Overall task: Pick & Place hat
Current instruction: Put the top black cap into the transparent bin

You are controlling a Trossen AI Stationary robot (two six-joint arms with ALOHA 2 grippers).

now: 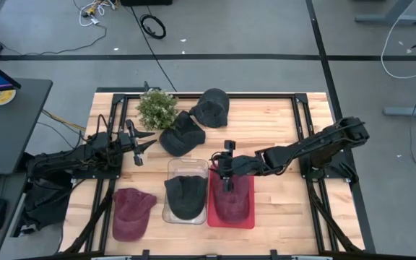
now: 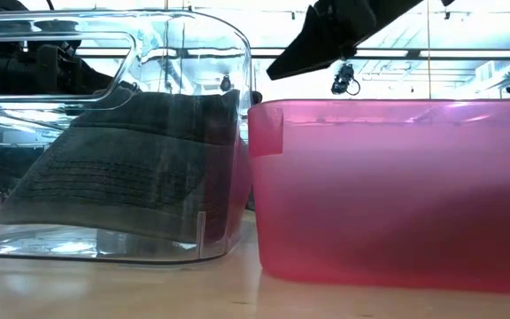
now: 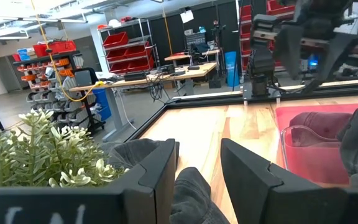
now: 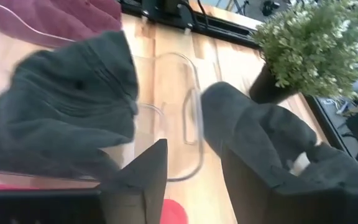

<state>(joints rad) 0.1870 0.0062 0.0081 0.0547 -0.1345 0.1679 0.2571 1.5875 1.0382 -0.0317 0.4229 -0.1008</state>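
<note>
A maroon hat [image 1: 230,204] lies in the red bin [image 1: 248,217]. My right gripper [image 1: 226,175] hangs open just above it and touches nothing; the low view shows it [image 2: 326,40] clear of the bin's rim. A dark hat [image 1: 185,195] sits in the clear bin [image 1: 170,170], leaning on its wall [image 2: 122,168]. Two more dark hats [image 1: 181,133] [image 1: 211,106] and a second maroon hat [image 1: 132,211] rest on the table. My left gripper [image 1: 137,148] is open beside the middle dark hat [image 3: 191,186], which shows between its fingers.
A small potted plant [image 1: 156,108] stands at the far side, close to my left gripper and the dark hats. The two bins sit side by side near the table's near edge. Bare wood [image 1: 280,123] lies on the far right part of the table.
</note>
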